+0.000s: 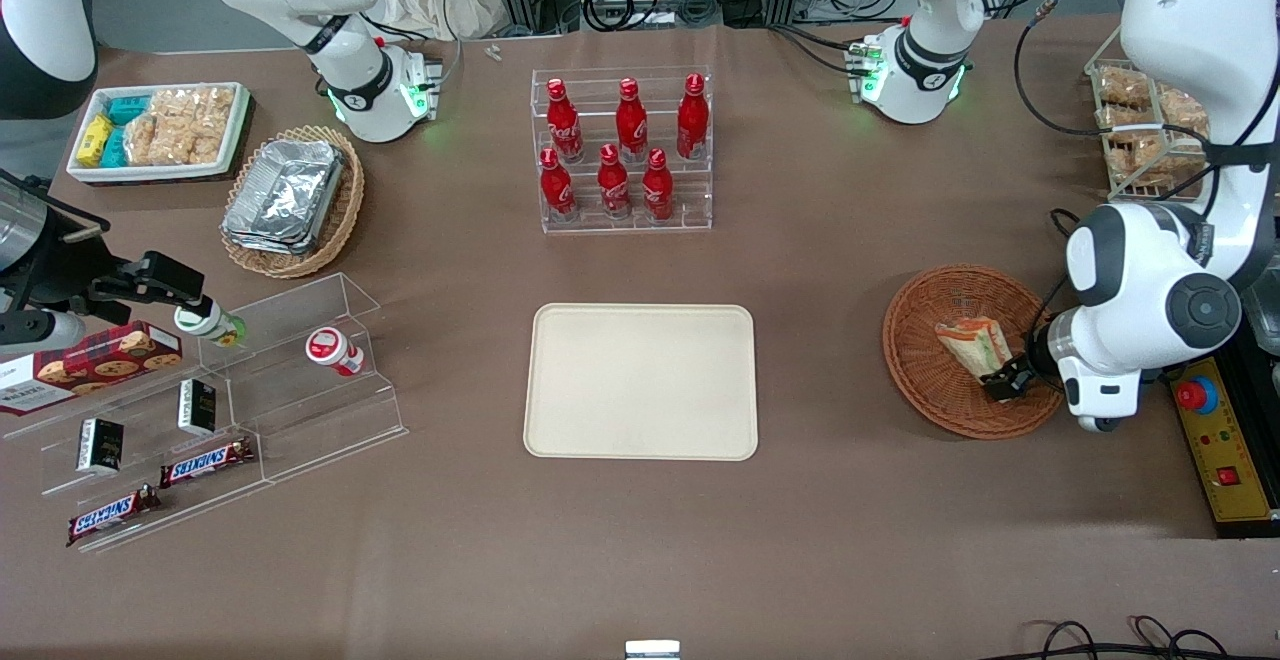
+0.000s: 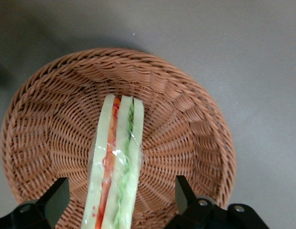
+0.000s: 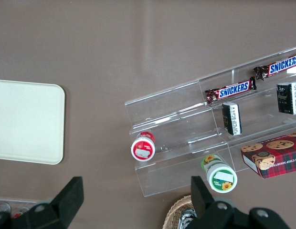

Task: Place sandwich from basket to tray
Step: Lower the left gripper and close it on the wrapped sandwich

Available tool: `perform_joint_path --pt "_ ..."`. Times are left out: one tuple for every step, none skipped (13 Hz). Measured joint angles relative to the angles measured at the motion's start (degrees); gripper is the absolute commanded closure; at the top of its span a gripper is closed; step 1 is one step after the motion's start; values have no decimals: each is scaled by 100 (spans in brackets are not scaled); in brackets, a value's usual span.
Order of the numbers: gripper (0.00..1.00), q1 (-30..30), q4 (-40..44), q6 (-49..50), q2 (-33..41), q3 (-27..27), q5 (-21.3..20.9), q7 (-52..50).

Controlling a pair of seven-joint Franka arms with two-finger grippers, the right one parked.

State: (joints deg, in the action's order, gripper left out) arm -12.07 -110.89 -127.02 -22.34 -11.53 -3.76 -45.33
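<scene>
The gripper (image 2: 118,202) is hovering over the basket (image 2: 186,143); its jaws are spread, with the sandwich (image 2: 117,167) below them, untouched. The tray (image 1: 640,381) lies well apart on the worktop (image 1: 820,540).

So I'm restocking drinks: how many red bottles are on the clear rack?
6. Three on the upper step, three on the lower step nearer the camera. The open end effector hovers over the sandwich.
</scene>
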Motion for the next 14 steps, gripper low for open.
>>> perform_joint_path --pt "1 -23 -153 -192 -8 0 11 0" --pt "1 -26 -241 -296 -23 -1 28 0" --pt "1 -26 -277 -354 -46 -10 52 -11" --pt "1 -24 -287 -408 -71 -17 89 -30" --pt "1 -22 -304 -463 -92 -27 140 -36" --pt "1 -19 -344 -543 -111 -42 186 -45" --pt "3 -14 -412 -650 -124 -55 248 -49" --pt "33 -9 -481 -748 -131 -63 292 -49" --pt "64 -8 -540 -835 -133 -69 299 -49" --pt "90 -8 -568 -871 -132 -71 302 -49" --pt "100 -8 -569 -875 -131 -72 301 -44" --pt "100 -8 -568 -876 -123 -75 301 -34" --pt "100 -6 -565 -876 -98 -82 298 -21" --pt "100 14 -559 -873 -52 -97 297 -13"
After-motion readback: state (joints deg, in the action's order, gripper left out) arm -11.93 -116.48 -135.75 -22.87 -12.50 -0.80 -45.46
